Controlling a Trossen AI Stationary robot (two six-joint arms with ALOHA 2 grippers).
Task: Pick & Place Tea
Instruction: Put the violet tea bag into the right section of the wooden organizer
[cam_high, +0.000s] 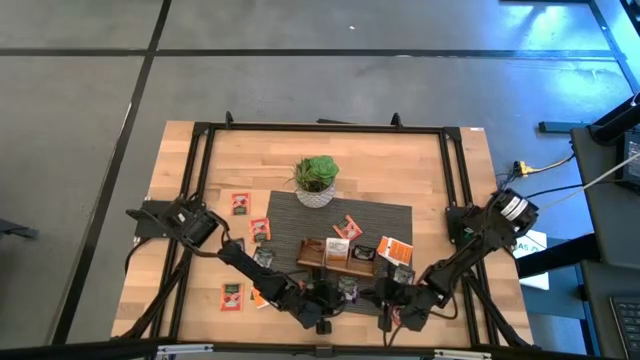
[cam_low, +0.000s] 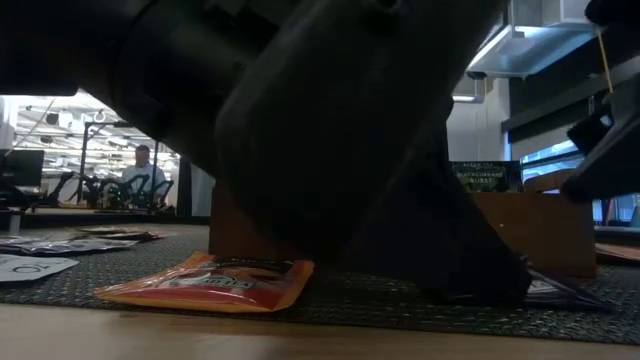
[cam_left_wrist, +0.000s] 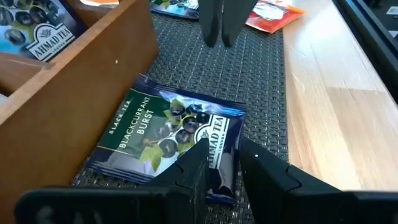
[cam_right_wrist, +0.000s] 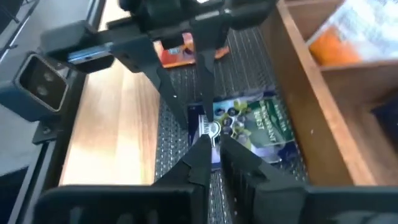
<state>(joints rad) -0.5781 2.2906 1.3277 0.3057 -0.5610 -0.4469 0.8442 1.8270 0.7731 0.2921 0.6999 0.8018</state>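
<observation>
The wooden tray (cam_left_wrist: 74, 81) is sitting on the dark mat (cam_left_wrist: 261, 81). Just beside its wall, the Blackcurrant Burst sachet (cam_left_wrist: 168, 134) is lying flat, askew to that wall. The left gripper (cam_left_wrist: 217, 165) is partly open at its corner edge; the right gripper (cam_right_wrist: 214, 152) is above the sachet, fingers nearly closed.

In the low view a dark arm (cam_low: 330, 130) fills most of the picture, hiding the wooden tray (cam_low: 545, 230) behind it; the blackcurrant sachet's (cam_left_wrist: 168, 140) near corner is covered by the left gripper's fingers (cam_left_wrist: 193, 174)
</observation>
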